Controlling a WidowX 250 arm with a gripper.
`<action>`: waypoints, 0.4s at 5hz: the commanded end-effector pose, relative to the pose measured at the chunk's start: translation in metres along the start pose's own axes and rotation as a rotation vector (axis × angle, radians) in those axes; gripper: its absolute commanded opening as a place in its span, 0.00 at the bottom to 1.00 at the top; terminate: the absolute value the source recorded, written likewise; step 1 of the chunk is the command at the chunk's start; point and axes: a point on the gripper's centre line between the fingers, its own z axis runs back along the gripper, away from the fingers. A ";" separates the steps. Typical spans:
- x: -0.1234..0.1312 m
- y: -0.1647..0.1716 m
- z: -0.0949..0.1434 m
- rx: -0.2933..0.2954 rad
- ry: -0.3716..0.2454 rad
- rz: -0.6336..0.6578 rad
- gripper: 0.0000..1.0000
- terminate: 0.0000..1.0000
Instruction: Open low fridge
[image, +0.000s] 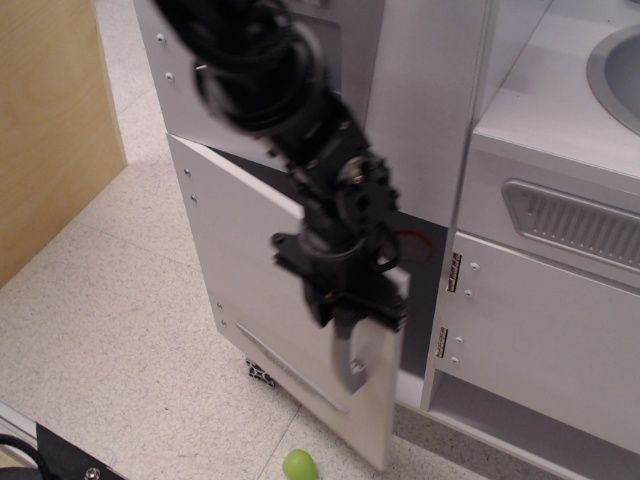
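**Low fridge door swinging out, gripper clamped on the handle**

The gripper (345, 305) is clenched on the curved silver handle (349, 362) of the low fridge (250, 270). Its door stands partly open, angled away from the cabinet with a dark gap showing along its top and handle-side edges; something reddish shows inside that gap, too dim to identify. The picture is blurred around the arm, so the exact finger contact is hard to read.

The main risk, as I judge it, is the fingers sliding down the smooth, curved handle as the door's arc changes the pull direction; a straight pull rather than one following the hinge arc could strain the toy door or break the grip.

Just left of the door's free lower corner, a small green ball (299, 465) lies on the floor (110, 330); the door's lower edge may sweep near it. To the handle's right is the cabinet door with brass hinges (447, 305), clear of the swing.
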 end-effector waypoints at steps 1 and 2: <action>-0.007 0.031 0.056 0.025 -0.038 -0.026 1.00 0.00; 0.004 0.035 0.089 0.020 -0.049 0.024 1.00 0.00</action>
